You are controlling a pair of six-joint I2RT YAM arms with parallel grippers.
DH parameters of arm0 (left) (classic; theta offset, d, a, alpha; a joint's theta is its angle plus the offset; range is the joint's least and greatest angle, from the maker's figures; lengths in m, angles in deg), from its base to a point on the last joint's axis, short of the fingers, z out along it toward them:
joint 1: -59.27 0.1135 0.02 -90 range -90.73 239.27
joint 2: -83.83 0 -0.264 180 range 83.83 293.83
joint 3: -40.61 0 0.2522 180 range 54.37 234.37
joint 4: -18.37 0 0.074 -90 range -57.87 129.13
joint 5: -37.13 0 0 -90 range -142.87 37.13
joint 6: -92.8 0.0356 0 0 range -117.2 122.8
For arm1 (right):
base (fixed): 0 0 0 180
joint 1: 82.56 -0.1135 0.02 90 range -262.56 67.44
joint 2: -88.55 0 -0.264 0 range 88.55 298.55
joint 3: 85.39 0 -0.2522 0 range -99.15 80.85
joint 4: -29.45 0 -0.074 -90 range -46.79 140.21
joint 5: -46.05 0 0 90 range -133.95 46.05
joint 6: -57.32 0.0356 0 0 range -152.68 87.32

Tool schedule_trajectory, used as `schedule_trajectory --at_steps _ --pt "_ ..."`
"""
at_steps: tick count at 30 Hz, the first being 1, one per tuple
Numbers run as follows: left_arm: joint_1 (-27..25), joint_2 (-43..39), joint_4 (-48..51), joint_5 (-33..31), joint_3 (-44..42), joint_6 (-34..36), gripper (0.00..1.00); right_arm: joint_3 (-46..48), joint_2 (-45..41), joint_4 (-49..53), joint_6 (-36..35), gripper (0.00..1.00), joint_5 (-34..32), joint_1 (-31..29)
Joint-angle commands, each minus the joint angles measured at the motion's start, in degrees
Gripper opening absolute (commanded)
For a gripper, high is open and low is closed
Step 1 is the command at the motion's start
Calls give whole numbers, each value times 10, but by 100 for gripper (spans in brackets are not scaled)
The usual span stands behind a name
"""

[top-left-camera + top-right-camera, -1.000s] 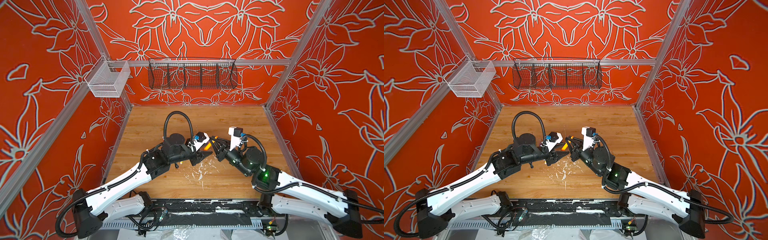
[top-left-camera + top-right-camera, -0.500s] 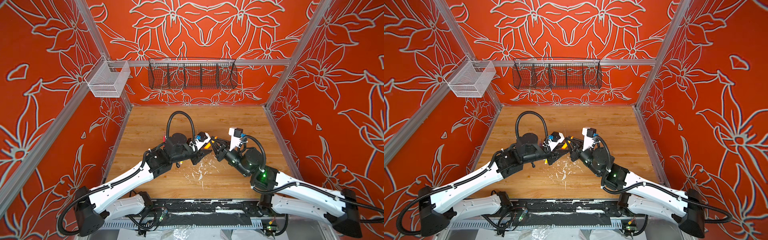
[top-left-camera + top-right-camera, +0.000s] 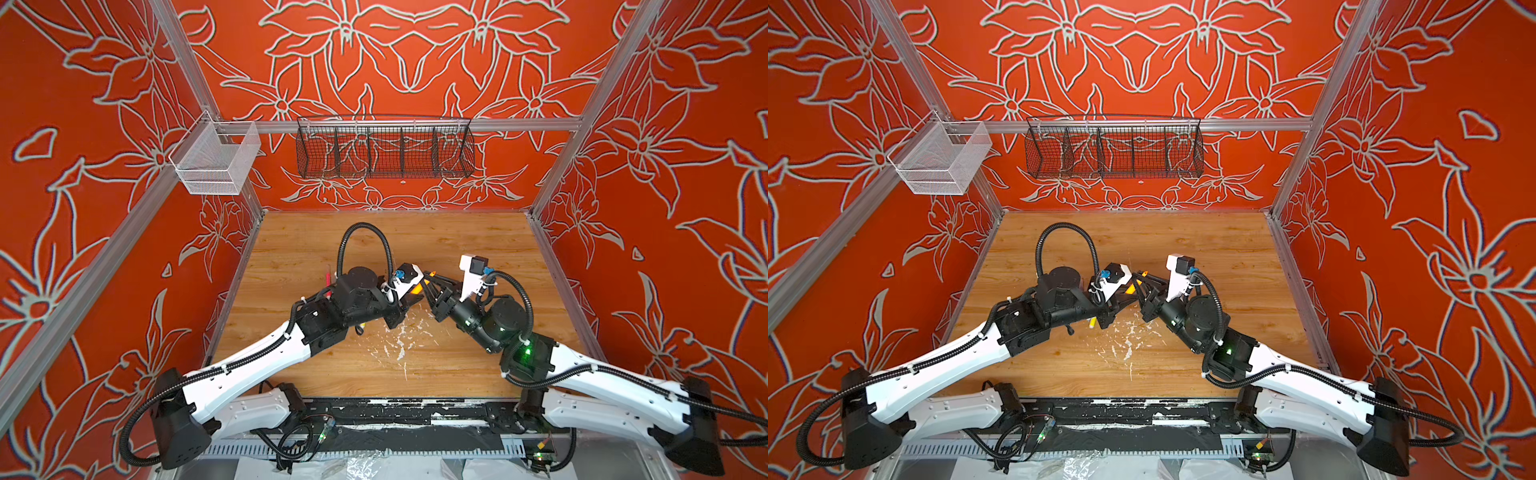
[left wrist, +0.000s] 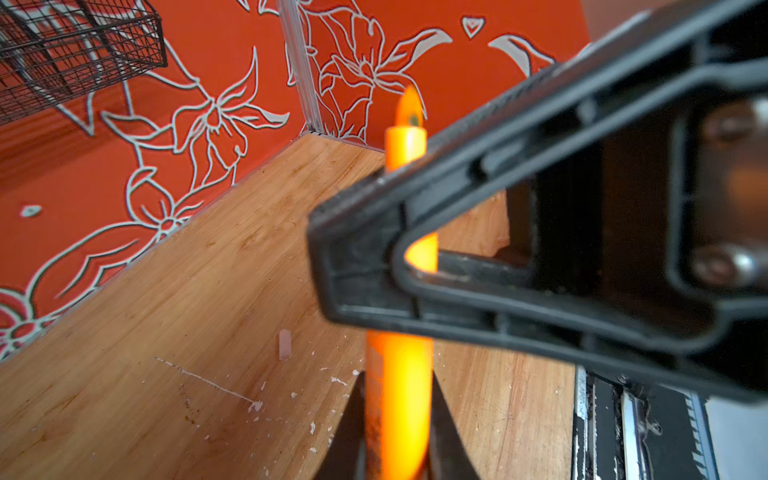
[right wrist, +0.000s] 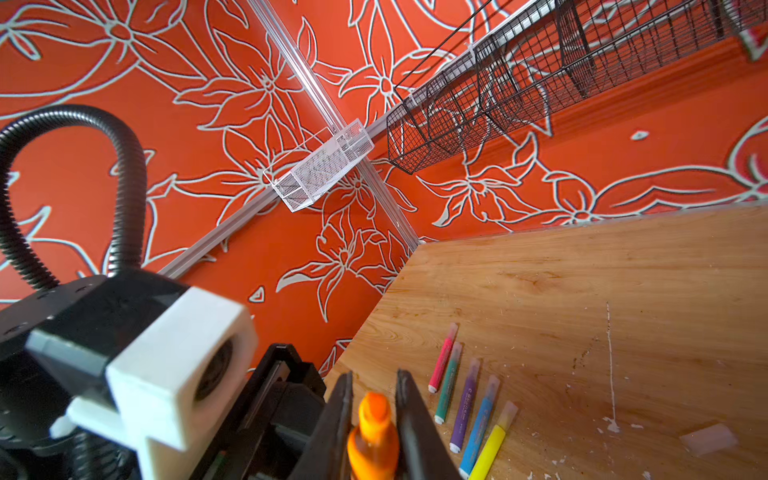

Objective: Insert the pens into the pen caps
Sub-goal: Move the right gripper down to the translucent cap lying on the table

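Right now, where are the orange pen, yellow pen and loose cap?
orange pen (image 4: pixel 399 390), left wrist view, barrel
yellow pen (image 5: pixel 488 453), right wrist view, barrel
loose cap (image 4: pixel 284 344), left wrist view, side

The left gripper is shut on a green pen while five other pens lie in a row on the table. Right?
No: the left wrist view shows the left gripper shut on an orange pen, not green. The rest stands.

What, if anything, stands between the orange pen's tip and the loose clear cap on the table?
The right pincer does: its fingers flank the bare tip of the orange pen, while the left pincer grips the barrel. The cap lies apart on the table, with nothing on it.
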Motion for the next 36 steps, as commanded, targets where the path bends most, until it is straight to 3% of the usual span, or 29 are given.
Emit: schedule_trajectory --at_steps 1,10,14,22,29,36 --pt "11 -14 -30 -76 1 -35 0 11 -25 38 -8 36 -62 -1" --pt "153 -41 -33 -84 -22 -175 0 40 -44 104 -48 50 -221 7" --pt "177 -52 -33 -88 -33 -194 0 52 -15 120 -45 53 -244 36" --pt "177 -60 -36 -75 -41 -193 0 21 121 187 27 54 -85 173" --pt "177 -79 -31 -73 -41 -191 0 -77 249 261 22 53 -38 199" --pt "177 -82 -32 -70 -43 -192 0 -149 323 322 32 50 12 221"
